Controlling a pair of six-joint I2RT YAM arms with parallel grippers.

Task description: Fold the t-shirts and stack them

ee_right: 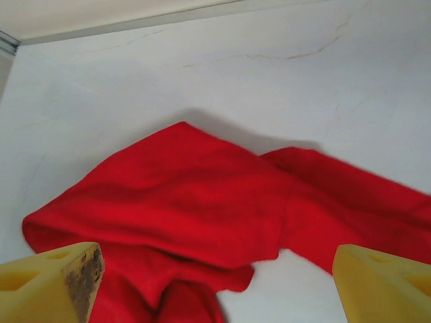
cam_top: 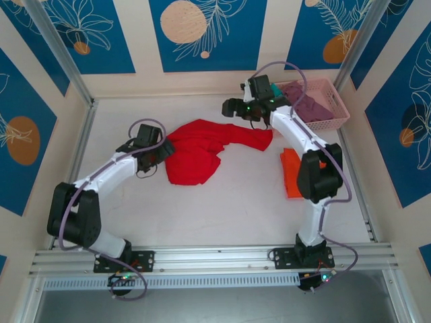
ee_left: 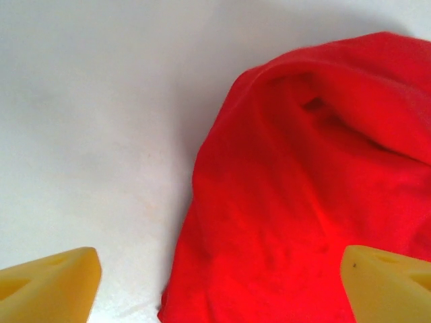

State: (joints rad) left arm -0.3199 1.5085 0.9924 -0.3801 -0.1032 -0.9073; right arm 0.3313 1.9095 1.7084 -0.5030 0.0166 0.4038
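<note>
A bright red t-shirt [cam_top: 199, 153] lies crumpled and spread in the middle of the white table [cam_top: 222, 208]. My left gripper [cam_top: 163, 153] hovers at the shirt's left edge. It is open, its yellow fingertips [ee_left: 50, 282] wide apart over the red cloth [ee_left: 303, 202] and holding nothing. My right gripper [cam_top: 231, 108] hangs open above the far side of the shirt, looking down on the red folds [ee_right: 202, 202], with nothing between its fingertips [ee_right: 387, 282]. An orange t-shirt [cam_top: 290, 172] lies folded at the right, partly hidden by the right arm. Mauve-purple cloth [cam_top: 308, 105] and teal cloth [cam_top: 277, 89] sit in the basket.
A pink lattice basket [cam_top: 331, 111] stands at the back right corner. Metal frame posts and patterned walls close in the table on three sides. Bare table surface stretches in front of the red shirt and to the far left.
</note>
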